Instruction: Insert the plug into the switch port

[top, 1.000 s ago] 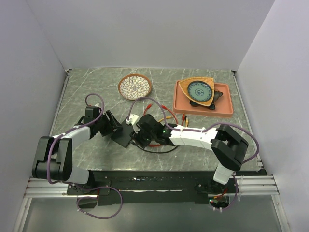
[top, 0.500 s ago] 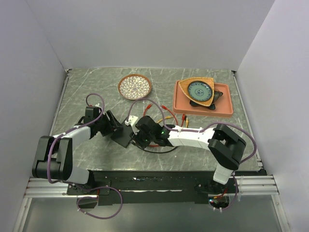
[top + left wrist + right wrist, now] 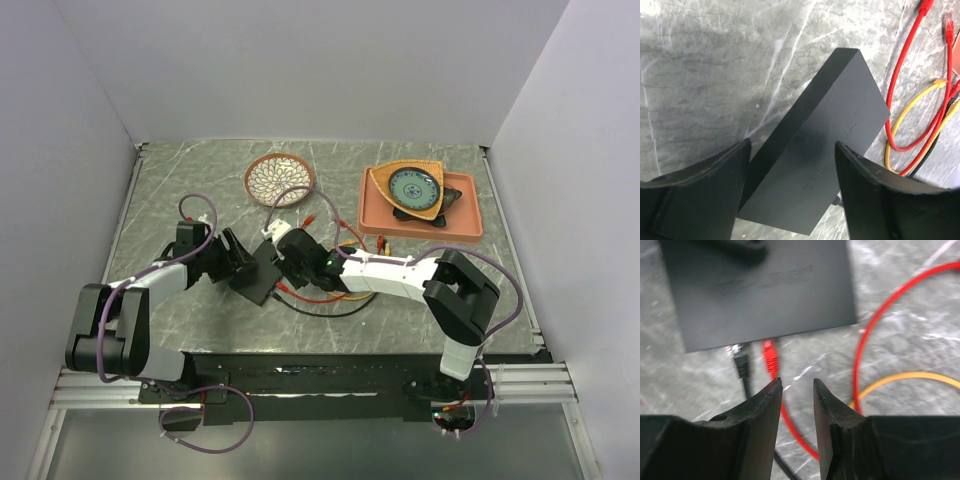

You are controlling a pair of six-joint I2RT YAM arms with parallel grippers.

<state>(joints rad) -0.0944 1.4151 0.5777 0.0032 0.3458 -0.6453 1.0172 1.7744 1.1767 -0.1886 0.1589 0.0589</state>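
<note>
The switch (image 3: 815,150) lies flat on the grey marbled desk (image 3: 180,190), left of its middle and between the two arms. The left fingers (image 3: 695,200) are open and do not grip it, one at its left long side, the other over its top. Bare desk shows along its left and far edges. Its right edge faces a tangle of cables.

At the socket edge, a red plug (image 3: 770,352) and a black plug (image 3: 741,362) sit side by side with their tips meeting the switch. How deep either one sits cannot be told. The right fingers (image 3: 760,435) hover just behind these plugs with a narrow gap between them and pinch nothing. The red cable (image 3: 860,365) runs on the desk below that gap.

Faint raised lettering marks the switch's top, too dim to read.

A yellow cable (image 3: 905,127) loops beside the red one, close to the switch's right corner. Farther back stand a round patterned bowl (image 3: 279,179) and an orange tray (image 3: 470,225) that holds a three-cornered dish (image 3: 412,186), both well apart from the switch. White walls (image 3: 60,150) close in the desk on the left, right and far sides.
</note>
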